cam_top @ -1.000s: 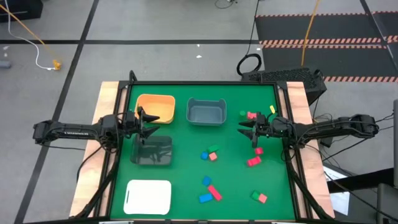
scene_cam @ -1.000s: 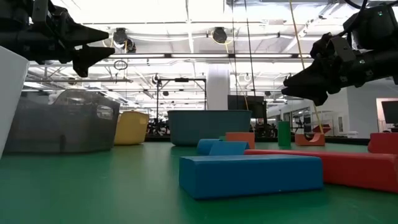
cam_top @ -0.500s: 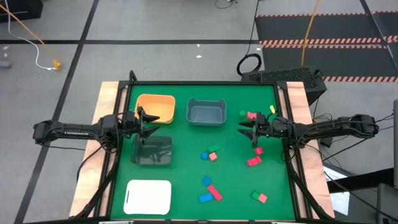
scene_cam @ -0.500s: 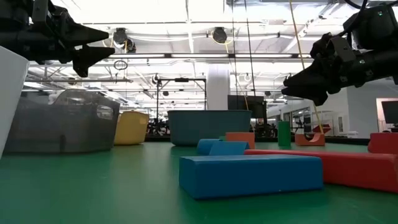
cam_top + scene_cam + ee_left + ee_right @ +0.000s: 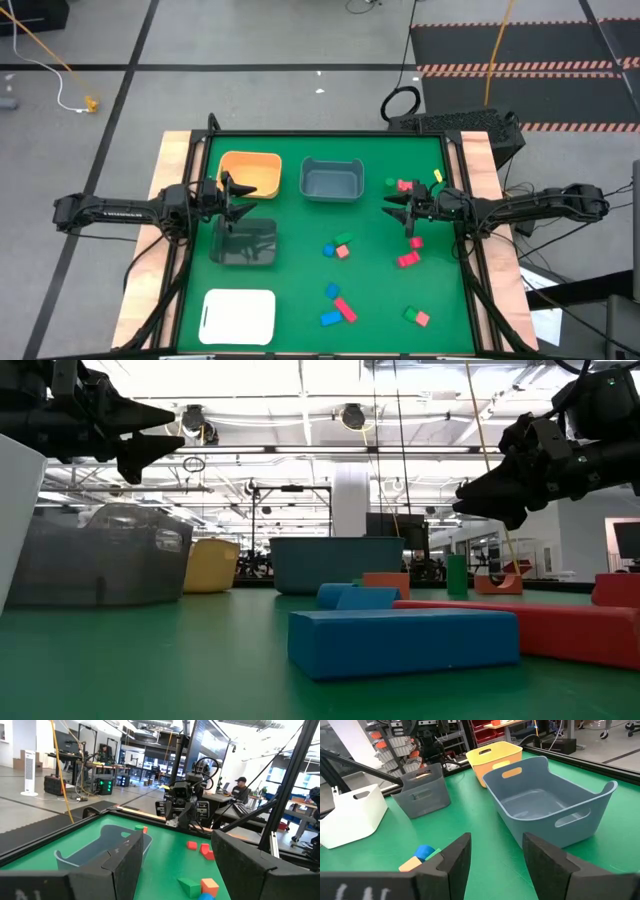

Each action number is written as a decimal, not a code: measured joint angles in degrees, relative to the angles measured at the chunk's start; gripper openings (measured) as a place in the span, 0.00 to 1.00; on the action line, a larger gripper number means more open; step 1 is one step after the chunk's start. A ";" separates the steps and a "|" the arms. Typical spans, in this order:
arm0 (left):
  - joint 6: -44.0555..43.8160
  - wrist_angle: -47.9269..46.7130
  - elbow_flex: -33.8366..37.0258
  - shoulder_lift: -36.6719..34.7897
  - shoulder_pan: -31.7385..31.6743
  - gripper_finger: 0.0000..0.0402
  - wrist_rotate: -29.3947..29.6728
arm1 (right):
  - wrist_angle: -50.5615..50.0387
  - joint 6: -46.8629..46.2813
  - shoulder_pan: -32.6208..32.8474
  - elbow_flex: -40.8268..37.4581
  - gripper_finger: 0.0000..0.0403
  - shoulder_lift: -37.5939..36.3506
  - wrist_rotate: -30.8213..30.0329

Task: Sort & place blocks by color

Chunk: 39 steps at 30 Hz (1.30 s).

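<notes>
Small blocks in red, blue and green lie scattered on the green table's right half: a far group (image 5: 405, 185), a middle cluster (image 5: 338, 246), two red ones (image 5: 409, 255) and a near group (image 5: 338, 308). My left gripper (image 5: 243, 198) hovers open between the orange bin and the dark grey bin, holding nothing. My right gripper (image 5: 395, 208) hovers open just near-left of the far group, also empty. In the low view both hang well above the table, left gripper (image 5: 150, 440) and right gripper (image 5: 480, 495). The wrist views show open fingers, left gripper (image 5: 175, 870) and right gripper (image 5: 497, 862).
Orange bin (image 5: 250, 172) and blue-grey bin (image 5: 331, 180) stand at the far side, the dark grey bin (image 5: 243, 243) below the left gripper, a white tray (image 5: 239, 315) at the near left. Wooden rails edge the table on both sides. A person sits beyond the table (image 5: 241, 787).
</notes>
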<state>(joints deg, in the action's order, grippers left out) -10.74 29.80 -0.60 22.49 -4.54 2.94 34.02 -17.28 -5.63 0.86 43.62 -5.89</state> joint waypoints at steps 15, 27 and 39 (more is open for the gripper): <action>0.00 0.00 0.01 0.02 0.01 0.59 -0.01 | 0.02 0.00 0.01 0.00 0.42 0.01 0.02; 0.00 0.00 0.02 0.00 0.00 0.59 0.00 | 6.89 -0.03 0.11 -0.01 0.42 0.00 0.04; 0.00 0.00 0.01 0.02 0.00 0.59 -0.01 | 8.62 -3.45 0.11 0.00 0.42 0.00 -3.05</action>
<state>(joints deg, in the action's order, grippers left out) -10.74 29.80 -0.59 22.50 -4.53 2.93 42.64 -20.73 -5.52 0.86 43.62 -8.94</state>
